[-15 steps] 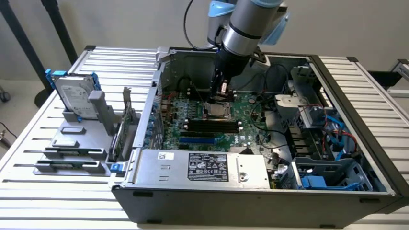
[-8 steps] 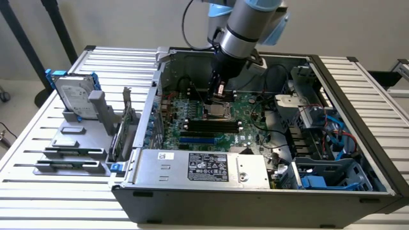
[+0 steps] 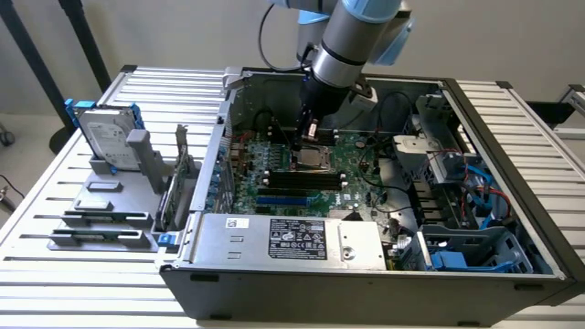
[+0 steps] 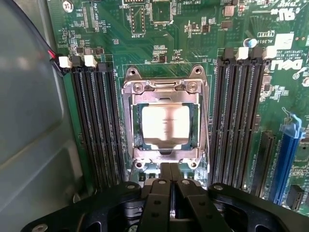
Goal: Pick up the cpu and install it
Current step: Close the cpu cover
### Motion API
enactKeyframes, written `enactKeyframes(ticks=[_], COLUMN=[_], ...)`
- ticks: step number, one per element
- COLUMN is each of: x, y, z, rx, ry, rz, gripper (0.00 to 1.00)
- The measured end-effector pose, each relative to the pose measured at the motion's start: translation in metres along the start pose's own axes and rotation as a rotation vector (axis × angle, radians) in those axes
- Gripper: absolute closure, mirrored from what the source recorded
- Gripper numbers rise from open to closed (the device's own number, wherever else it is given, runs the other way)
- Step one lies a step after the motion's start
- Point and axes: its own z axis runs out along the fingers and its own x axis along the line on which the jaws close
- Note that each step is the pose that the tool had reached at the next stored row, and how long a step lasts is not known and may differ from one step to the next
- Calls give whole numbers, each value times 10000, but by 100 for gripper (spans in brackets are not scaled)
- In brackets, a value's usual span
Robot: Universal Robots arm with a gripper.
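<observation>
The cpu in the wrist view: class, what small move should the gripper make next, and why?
Probably a short straight lift away. The cpu already lies flat inside the socket frame, and the gripper hangs close over it, fingers together, holding nothing, so the seating looks done.

The exterior view looks from high up, off the near side of the case [image 3: 366,288], and tilts down into its open side. It stands far enough back to take in the whole case and the slatted worktop [image 3: 55,274] at 9 and 3 o'clock, with the arm [image 3: 343,41] entering at 12 o'clock. The wrist view faces straight down on the motherboard [image 4: 120,38] from close by, with its own fingers [image 4: 161,203] in the foreground. Both views share the socket [image 3: 316,159] and the memory slots [image 4: 96,125] flanking it, small in the exterior view and large in the wrist view.
</observation>
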Motion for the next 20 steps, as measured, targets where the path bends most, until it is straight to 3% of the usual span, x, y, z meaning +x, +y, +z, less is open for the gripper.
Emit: enactKeyframes(ticks=[11, 20], x=[-1, -3], y=[16, 20], z=[156, 188], rx=[13, 16], ry=[30, 46], rz=[77, 73], gripper=[89, 89])
